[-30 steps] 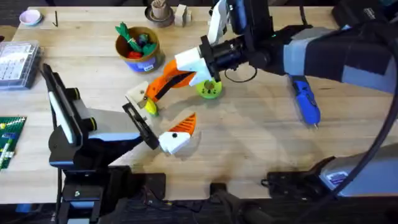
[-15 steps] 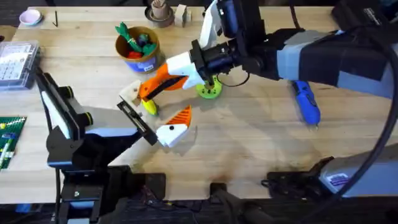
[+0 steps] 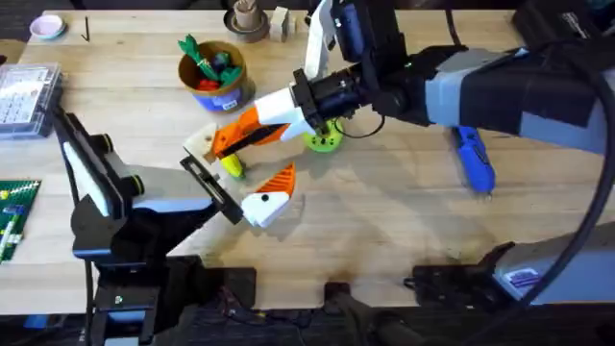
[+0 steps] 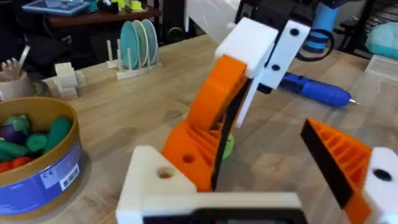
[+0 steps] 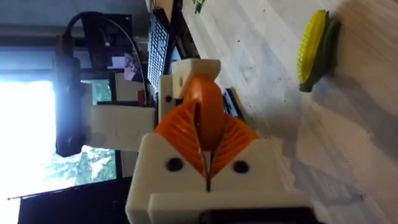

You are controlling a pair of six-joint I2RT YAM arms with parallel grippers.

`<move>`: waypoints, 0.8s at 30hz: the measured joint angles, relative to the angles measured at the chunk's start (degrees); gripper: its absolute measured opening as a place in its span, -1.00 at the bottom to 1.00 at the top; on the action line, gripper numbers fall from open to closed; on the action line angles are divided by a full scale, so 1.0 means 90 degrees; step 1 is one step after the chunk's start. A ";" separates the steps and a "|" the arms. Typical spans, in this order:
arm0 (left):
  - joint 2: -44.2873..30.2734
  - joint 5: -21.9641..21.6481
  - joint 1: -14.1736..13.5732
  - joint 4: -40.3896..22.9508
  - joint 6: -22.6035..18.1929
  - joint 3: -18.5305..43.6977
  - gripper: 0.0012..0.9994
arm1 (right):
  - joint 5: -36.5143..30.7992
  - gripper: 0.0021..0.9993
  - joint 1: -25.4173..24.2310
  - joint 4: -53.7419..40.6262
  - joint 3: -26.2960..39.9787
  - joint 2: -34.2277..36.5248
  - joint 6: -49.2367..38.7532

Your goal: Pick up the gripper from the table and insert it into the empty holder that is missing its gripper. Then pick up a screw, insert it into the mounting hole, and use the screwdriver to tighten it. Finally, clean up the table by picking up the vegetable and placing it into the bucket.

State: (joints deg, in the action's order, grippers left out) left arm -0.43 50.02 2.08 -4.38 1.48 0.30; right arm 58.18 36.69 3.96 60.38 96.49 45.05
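Observation:
The loose orange gripper (image 3: pixel 227 140) is pinched between my right gripper's (image 3: pixel 233 138) orange pads, which are shut on it. It rests against the white holder (image 3: pixel 200 145), the bare finger base of my left gripper (image 3: pixel 237 173), which stands open. In the left wrist view the orange gripper (image 4: pixel 189 155) touches the holder (image 4: pixel 152 190) beside its mounting hole (image 4: pixel 165 173). My left gripper's other finger carries an orange tip (image 3: pixel 280 180). The yellow vegetable (image 3: pixel 232 166) lies between the left fingers. The blue screwdriver (image 3: pixel 473 159) lies at the right. The bucket (image 3: pixel 231 93) stands at the back.
A green disc (image 3: pixel 324 140) sits under my right arm's wrist. The bucket holds red and green toy vegetables (image 3: pixel 211 67). A brown cup of sticks (image 3: pixel 247 19) stands at the far edge. A clear box (image 3: pixel 27 96) and a green board (image 3: pixel 13 213) lie at the left.
My right gripper has carried the orange gripper leftward onto the holder. The left gripper shifted slightly left and back early on, then held still.

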 joint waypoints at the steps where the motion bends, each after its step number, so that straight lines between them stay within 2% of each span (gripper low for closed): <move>1: 0.0000 0.0037 0.0015 -0.0006 -0.0052 0.0002 0.99 | 0.0019 -0.99 0.0000 -0.0009 0.0000 0.0000 -0.0051; 7: 0.0000 0.0227 0.0073 -0.0020 -0.0303 0.0002 0.99 | 0.0113 -0.99 0.0000 -0.0021 0.0000 0.0000 -0.0294; 15: 0.0000 0.0593 0.0073 -0.0056 -0.0412 0.0002 0.99 | 0.0142 -0.99 0.0000 -0.0083 0.0000 0.0029 -0.0685; 18: 0.0007 0.1228 0.0047 -0.0124 -0.0477 0.0001 0.99 | 0.0218 -0.99 0.0066 -0.0051 0.0000 0.0114 -0.0808; 24: 0.0007 0.1357 0.0049 -0.0144 -0.0485 0.0000 0.99 | 0.0355 -0.99 0.0053 -0.0080 -0.0002 0.0138 -0.0957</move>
State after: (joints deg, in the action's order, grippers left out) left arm -0.36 62.23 2.52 -5.67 -2.88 0.30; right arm 61.38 37.17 3.25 60.36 97.73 36.44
